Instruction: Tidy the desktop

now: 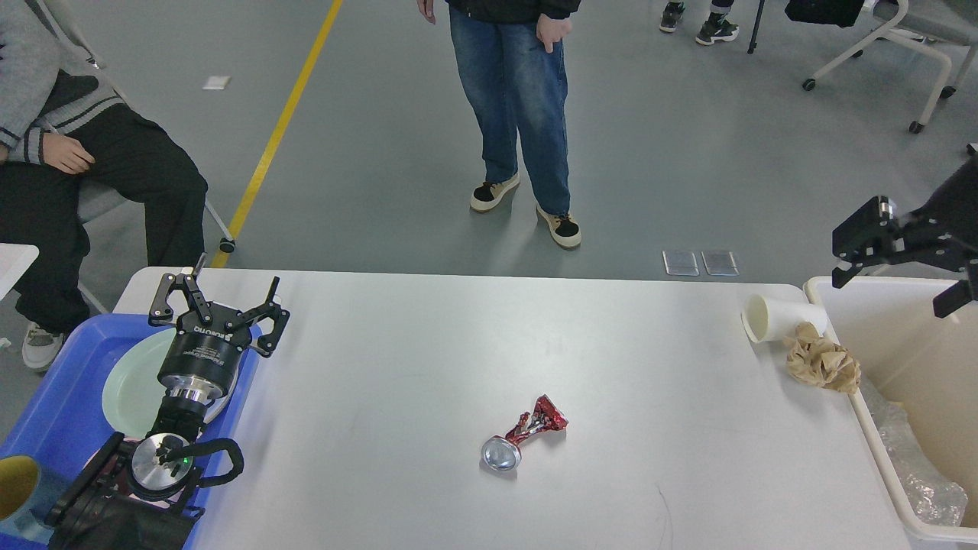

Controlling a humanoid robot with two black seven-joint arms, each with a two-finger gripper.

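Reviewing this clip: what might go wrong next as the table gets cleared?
The paper cup lies on its side at the desktop edge; a nudge may roll it off. The crumpled brown paper touches it, so grabbing either may shift the other. The crushed can is irregular and may slip.
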